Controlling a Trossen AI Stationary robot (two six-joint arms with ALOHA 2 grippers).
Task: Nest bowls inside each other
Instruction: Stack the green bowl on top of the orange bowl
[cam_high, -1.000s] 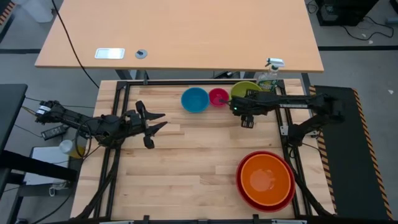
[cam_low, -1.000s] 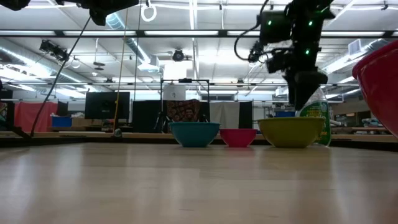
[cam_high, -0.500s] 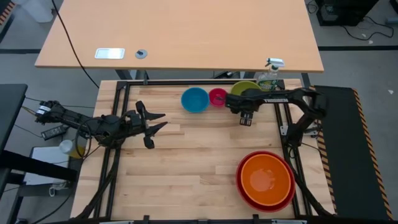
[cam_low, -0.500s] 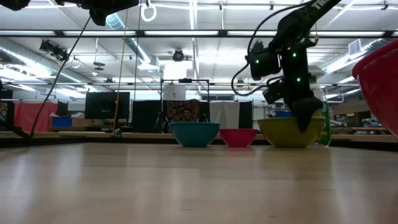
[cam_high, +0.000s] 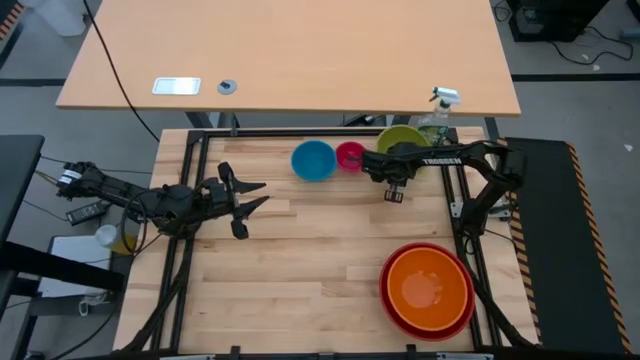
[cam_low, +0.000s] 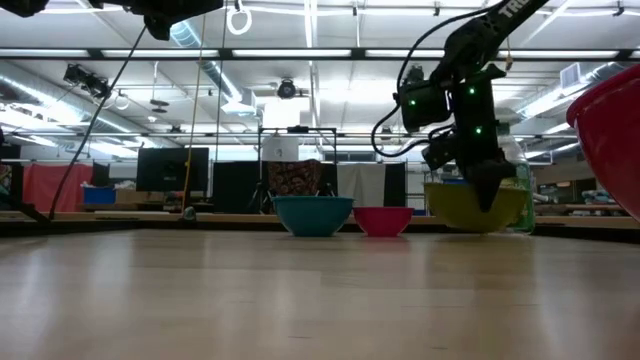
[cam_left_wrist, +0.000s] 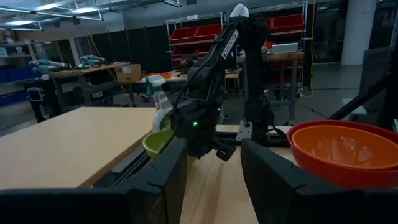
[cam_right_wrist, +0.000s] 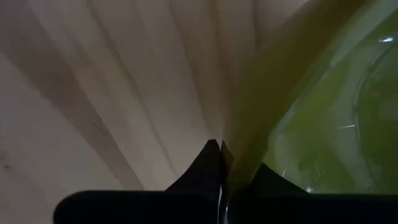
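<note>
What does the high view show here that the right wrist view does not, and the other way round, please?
Only the high view shows the whole table: the blue bowl, the pink bowl, the orange bowl nested in the red bowl, the spray bottle and the waiting left tool, open at the left side. Only the right wrist view shows the right tool pinching the rim, one finger inside and one outside. Both show the lime green bowl and the wooden table.
</note>
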